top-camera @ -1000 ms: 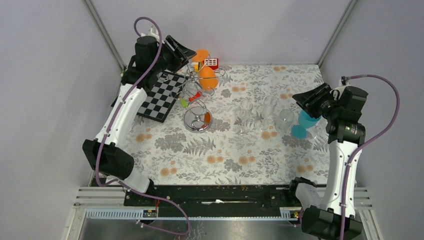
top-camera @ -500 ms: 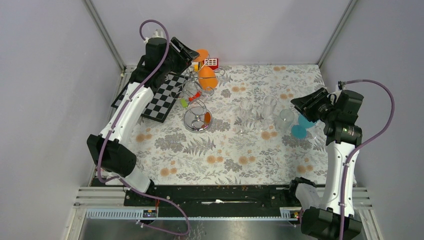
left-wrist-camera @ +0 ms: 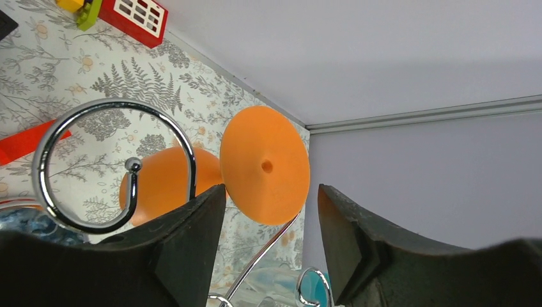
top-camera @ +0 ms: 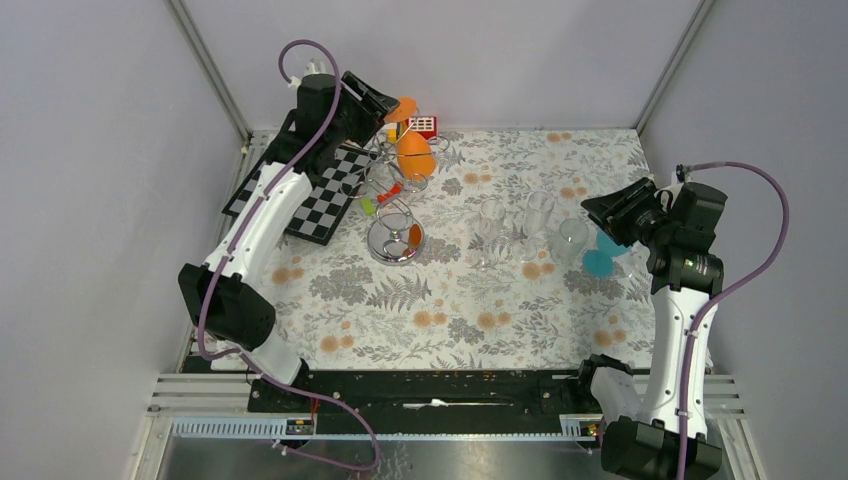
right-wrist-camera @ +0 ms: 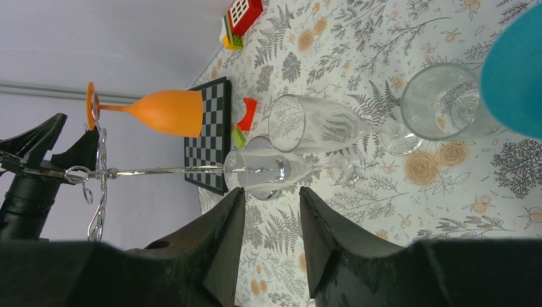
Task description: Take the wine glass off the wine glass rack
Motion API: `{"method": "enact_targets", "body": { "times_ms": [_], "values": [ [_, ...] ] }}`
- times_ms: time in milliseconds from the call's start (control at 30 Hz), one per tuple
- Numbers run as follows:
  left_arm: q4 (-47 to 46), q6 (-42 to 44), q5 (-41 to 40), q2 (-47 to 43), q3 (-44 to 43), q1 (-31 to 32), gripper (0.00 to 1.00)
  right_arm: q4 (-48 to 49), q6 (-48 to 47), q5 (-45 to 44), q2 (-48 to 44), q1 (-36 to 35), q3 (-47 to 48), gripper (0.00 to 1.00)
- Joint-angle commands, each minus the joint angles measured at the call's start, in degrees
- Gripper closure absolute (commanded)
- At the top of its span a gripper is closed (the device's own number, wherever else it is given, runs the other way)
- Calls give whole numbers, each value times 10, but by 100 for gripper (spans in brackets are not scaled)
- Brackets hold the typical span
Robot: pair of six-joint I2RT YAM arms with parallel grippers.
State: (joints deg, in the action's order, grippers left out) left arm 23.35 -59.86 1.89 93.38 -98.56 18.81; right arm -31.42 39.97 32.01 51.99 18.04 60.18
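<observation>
Your left claw (left-wrist-camera: 270,193) has its fingers spread apart and grips nothing. The orange wine glass (left-wrist-camera: 264,165) sits just ahead of it. The glass's round foot faces you in the gap, a little toward 12 o'clock, and the bowl lies behind at 9 o'clock. Whether the fingers touch the foot cannot be told. The glass hangs bowl-down from a curled arm of the wine glass rack (top-camera: 396,240). The rack stands at about 11 o'clock on the table (top-camera: 450,320), beside the chessboard (top-camera: 320,195). Your right claw (right-wrist-camera: 270,195) is also spread and empty, at 3 o'clock near the clear glasses (top-camera: 540,215) and a teal glass (top-camera: 603,255).
</observation>
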Motion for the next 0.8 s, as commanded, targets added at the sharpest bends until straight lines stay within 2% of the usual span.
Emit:
{"method": "enact_targets", "body": {
  "times_ms": [0,100,267,367,533,633,767],
  "values": [
    [-21,-21,-3,15,-13,-2,38,11,6,4,-12,-3,11,56],
    [-36,-34,9,13,0,-3,39,12,7,5,-13,-3,10,56],
    [-64,-55,11,-2,23,-3,56,11,6,5,-16,-2,7,56],
    [-88,-76,24,-7,40,-8,62,-5,-2,-13,-23,-3,22,57],
    [-162,-134,34,-20,102,-18,78,-24,-16,-33,-39,-3,49,56],
    [-183,-148,31,-27,121,-19,81,-24,-17,-32,-44,-3,49,56],
    [-190,-150,34,-30,124,-20,91,-24,-15,-28,-43,-3,46,56]
  ]
}}
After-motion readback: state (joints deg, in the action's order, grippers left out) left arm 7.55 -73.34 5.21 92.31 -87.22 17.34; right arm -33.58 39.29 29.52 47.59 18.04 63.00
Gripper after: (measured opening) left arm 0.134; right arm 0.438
